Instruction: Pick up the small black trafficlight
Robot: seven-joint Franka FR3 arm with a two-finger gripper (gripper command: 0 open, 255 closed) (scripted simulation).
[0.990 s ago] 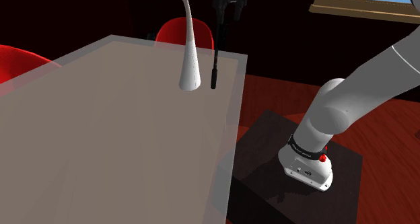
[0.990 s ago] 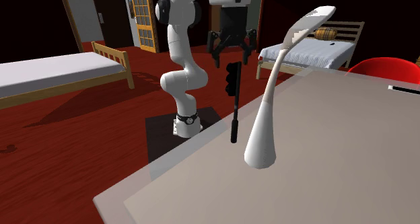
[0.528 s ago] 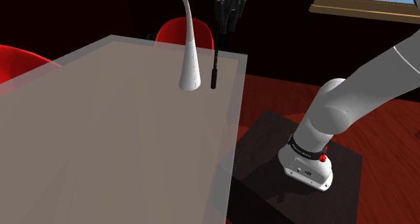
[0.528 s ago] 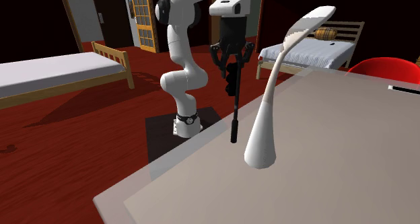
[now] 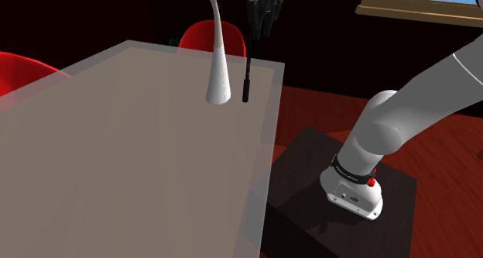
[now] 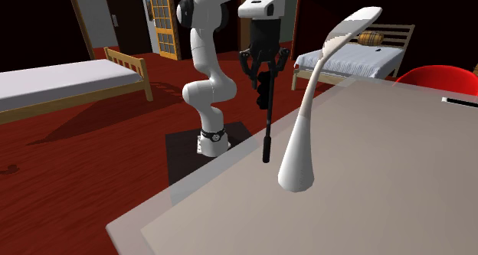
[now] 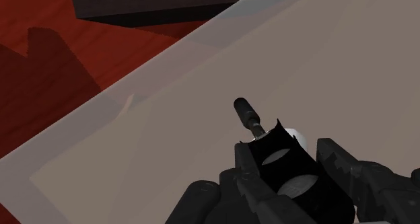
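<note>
The small black traffic light stands upright on its thin pole near the table's edge, its base resting on the tabletop. My gripper comes down from above and is shut on the lamp head at the top of the pole. In the shoulder view the gripper sits at the top of the picture over the pole. In the wrist view the lamp head is clasped between my fingers, and the pole runs away from them to the base.
A tall white curved object stands on the grey table right beside the traffic light, also seen in the second exterior view. Red chairs stand behind the table. The table's edge is close to the pole; red floor lies beyond.
A second ago the gripper hung open above the lamp head. It came down and shut on the head. Over the last half second nothing has moved.
</note>
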